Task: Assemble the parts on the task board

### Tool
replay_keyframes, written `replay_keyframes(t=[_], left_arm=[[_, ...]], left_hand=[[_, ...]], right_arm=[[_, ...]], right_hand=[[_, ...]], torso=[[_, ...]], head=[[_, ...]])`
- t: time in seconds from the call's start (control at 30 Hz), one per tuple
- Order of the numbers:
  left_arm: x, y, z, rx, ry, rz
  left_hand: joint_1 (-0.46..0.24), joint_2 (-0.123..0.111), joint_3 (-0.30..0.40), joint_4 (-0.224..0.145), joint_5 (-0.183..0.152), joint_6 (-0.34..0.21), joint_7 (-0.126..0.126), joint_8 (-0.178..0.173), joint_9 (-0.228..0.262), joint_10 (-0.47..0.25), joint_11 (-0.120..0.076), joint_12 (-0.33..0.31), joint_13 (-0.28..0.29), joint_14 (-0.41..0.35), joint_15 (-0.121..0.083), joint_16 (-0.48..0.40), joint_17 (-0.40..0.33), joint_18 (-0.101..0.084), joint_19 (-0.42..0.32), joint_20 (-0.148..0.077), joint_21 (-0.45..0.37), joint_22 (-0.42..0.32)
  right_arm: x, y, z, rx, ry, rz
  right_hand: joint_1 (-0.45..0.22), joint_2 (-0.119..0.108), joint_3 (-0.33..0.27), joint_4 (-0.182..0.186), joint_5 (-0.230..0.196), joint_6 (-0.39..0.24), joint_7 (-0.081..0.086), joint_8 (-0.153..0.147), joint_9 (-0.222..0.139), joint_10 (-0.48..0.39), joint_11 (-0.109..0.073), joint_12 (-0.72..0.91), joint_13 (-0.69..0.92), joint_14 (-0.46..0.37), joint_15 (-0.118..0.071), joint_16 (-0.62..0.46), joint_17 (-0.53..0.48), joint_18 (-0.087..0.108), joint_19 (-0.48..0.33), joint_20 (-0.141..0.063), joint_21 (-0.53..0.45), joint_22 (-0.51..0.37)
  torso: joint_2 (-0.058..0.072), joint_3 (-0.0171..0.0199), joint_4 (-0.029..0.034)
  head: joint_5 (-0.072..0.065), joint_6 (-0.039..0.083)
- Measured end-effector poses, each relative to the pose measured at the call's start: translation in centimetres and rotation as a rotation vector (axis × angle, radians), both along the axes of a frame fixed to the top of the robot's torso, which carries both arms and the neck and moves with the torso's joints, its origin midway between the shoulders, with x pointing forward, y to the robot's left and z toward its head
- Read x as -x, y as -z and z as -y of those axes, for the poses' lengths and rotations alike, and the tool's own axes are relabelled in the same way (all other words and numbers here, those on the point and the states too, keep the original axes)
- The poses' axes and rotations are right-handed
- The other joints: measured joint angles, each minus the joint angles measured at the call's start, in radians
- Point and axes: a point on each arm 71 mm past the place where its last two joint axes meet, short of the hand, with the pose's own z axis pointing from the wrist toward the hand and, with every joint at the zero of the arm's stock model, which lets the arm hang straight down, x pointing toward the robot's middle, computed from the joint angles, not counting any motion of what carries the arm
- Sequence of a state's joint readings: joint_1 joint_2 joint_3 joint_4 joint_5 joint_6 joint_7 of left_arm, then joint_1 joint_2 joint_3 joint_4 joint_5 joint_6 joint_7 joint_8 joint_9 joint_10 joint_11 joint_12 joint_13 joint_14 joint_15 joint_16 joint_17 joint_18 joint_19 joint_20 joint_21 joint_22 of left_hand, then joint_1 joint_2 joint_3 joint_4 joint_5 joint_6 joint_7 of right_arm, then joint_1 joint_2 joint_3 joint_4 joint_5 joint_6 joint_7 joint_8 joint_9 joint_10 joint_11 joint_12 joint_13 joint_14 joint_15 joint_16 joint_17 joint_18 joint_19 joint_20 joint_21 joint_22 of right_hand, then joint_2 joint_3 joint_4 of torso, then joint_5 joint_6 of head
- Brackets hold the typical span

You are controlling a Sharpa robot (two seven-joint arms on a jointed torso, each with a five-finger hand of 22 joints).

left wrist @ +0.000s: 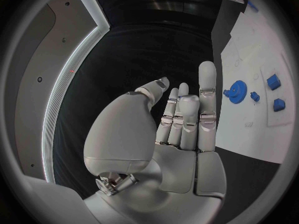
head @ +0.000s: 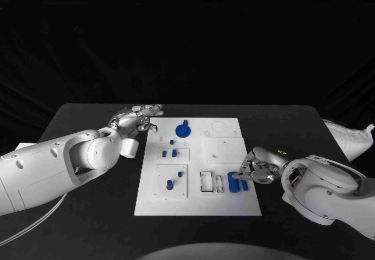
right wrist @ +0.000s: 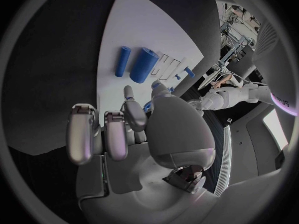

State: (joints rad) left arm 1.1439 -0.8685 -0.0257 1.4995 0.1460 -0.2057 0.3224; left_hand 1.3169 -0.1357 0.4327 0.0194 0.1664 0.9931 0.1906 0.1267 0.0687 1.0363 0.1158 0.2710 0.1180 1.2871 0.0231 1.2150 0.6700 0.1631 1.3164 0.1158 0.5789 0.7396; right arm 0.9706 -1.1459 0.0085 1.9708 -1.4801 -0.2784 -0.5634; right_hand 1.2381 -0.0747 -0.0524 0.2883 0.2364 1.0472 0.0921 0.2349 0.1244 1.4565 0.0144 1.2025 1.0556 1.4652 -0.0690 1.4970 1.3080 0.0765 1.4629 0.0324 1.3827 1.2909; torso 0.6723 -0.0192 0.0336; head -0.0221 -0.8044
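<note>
One white task board lay on the surface. Two blue cylinders lay by the empty, curled right hand; the left hand was spread and empty.

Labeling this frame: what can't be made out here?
- Right hand, head view: fingertips are over the thick blue cylinder, not touching it; height above it unclear.
- Right wrist view: palm hides a small blue part.
- Small blue pegs, head view: too small for shape.
- Left hand: fingers apart, empty.

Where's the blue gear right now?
In the head view the gear lies on the board near its far edge, just right of the left hand; two small blue blocks sit nearer the robot.
</note>
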Motion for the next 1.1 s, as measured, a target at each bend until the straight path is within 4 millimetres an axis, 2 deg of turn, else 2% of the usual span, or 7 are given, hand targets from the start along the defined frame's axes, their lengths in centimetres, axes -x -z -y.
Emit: replay_keyframes(t=[0.43, 0.83, 1.0, 1.1], left_arm=[[0.0, 0.0, 0.0, 0.0, 0.001, 0.0], [0.0, 0.0, 0.0, 0.0, 0.001, 0.0], [0.0, 0.0, 0.0, 0.001, 0.002, 0.0], [0.0, 0.0, 0.0, 0.001, 0.003, 0.0]], left_hand=[[0.0, 0.0, 0.0, 0.0, 0.0, 0.0, 0.0, 0.0, 0.0, 0.0, 0.0, 0.0, 0.0, 0.0, 0.0, 0.0, 0.0, 0.0, 0.0, 0.0, 0.0, 0.0], [0.0, 0.0, 0.0, 0.0, 0.0, 0.0, 0.0, 0.004, 0.0, 0.0, 0.0, 0.004, 0.001, 0.0, 0.0, 0.0, 0.0, 0.0, 0.0, 0.0, 0.0, 0.0], [0.0, 0.0, 0.0, 0.0, 0.0, -0.004, -0.004, 0.004, 0.0, -0.007, 0.0, 0.008, 0.001, 0.0, 0.0, 0.0, -0.001, 0.0, 0.0, 0.0, 0.0, 0.0], [-0.004, 0.004, -0.003, 0.003, 0.0, -0.006, -0.001, 0.004, 0.0, -0.007, 0.0, 0.011, 0.002, -0.003, 0.003, 0.0, -0.001, 0.0, 0.0, 0.0, 0.0, 0.0]], right_arm=[[-0.2, 1.0, -1.1, 0.039, -0.036, -0.02], [-0.3, 2.3, -2.6, 0.065, -0.079, -0.027], [-0.6, 2.4, -3.0, 0.066, -0.087, -0.016], [-0.7, 2.5, -3.1, 0.062, -0.084, -0.011]], right_hand=[[0.0, 0.0, -0.011, -0.005, 0.0, 0.0, 0.0, 0.012, 0.006, 0.0, 0.0, 0.006, 0.0, 0.0, 0.0, 0.004, 0.0, 0.0, 0.0, 0.0, 0.004, 0.007], [0.001, 0.001, -0.017, -0.006, 0.0, 0.003, -0.003, 0.017, 0.012, 0.0, 0.0, 0.009, 0.0, 0.0, 0.0, 0.004, 0.0, 0.0, 0.0, 0.0, 0.004, 0.009], [0.011, 0.011, -0.02, -0.008, -0.001, 0.009, -0.004, 0.025, 0.016, 0.0, 0.0, 0.014, 0.002, 0.0, 0.0, 0.004, 0.0, 0.0, 0.0, 0.0, 0.008, 0.011], [0.028, 0.028, -0.02, -0.007, -0.002, 0.016, -0.008, 0.028, 0.02, 0.0, 0.0, 0.016, 0.012, 0.001, 0.001, 0.004, 0.0, 0.0, 0.0, 0.0, 0.008, 0.012]], torso=[[0.0, -0.0006, -0.002], [0.001, 0.0, -0.0001], [0.001, -0.0007, 0.0014], [0.001, -0.0007, 0.0031]], head=[[0.005, -0.004], [0.01, -0.006], [0.011, -0.008], [0.012, -0.008]])
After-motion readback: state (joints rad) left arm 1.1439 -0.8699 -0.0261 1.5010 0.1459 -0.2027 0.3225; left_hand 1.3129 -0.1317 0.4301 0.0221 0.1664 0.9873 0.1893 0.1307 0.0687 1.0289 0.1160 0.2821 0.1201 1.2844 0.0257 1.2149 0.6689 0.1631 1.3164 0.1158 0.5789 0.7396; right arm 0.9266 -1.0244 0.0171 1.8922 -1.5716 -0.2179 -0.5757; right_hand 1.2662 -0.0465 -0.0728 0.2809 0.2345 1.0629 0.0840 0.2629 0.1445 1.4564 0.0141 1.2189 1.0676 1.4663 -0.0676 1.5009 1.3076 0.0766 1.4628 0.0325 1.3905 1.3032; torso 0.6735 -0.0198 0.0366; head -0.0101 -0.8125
